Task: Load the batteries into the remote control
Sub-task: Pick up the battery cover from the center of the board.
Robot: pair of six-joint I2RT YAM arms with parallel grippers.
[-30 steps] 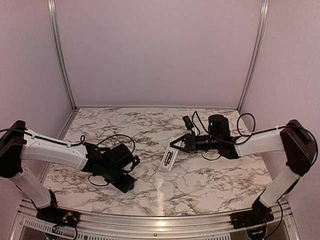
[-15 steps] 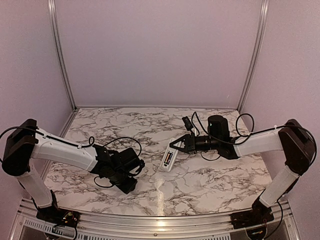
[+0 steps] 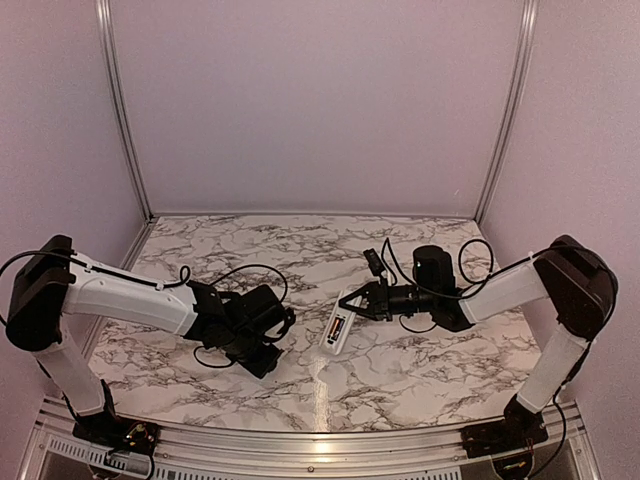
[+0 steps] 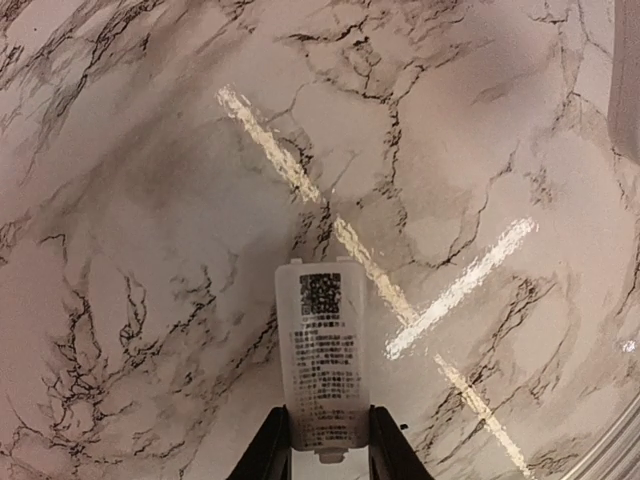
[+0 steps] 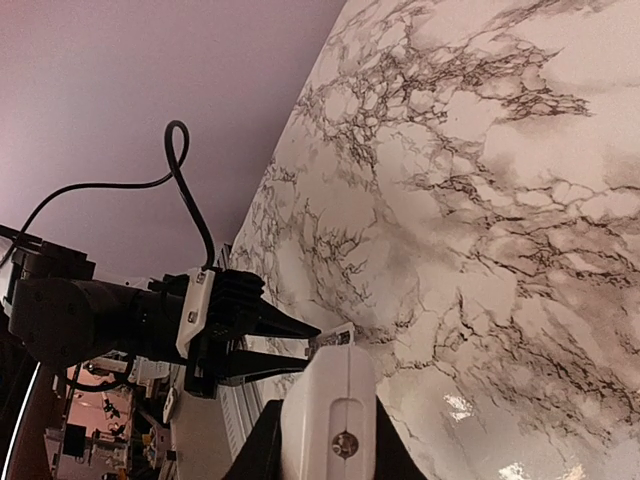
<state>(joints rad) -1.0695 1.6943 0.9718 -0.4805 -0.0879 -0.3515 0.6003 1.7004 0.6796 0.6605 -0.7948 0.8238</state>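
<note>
The remote control (image 3: 338, 326) is a slim white bar with a reddish-orange slot on its upper face. My right gripper (image 3: 352, 303) is shut on its far end. In the right wrist view the remote's rounded end with a screw (image 5: 331, 412) sits between the fingers of that gripper (image 5: 325, 432). A white battery cover (image 4: 322, 352), printed with a code and small text, has my left gripper (image 4: 328, 425) shut on its near end. That gripper (image 3: 280, 335) is to the left of the remote. The batteries show in the remote's open slot.
The marble table top (image 3: 400, 365) ends in a metal rail (image 3: 310, 440) at the near edge. Purple walls close the back and both sides. Black cables (image 3: 240, 275) loop over both arms. From the right wrist view the left gripper (image 5: 300, 345) points its cover tip (image 5: 333, 340) at the remote.
The left gripper moved right toward the remote and its fingers closed in on the cover. The right arm drew the remote slightly nearer and lower.
</note>
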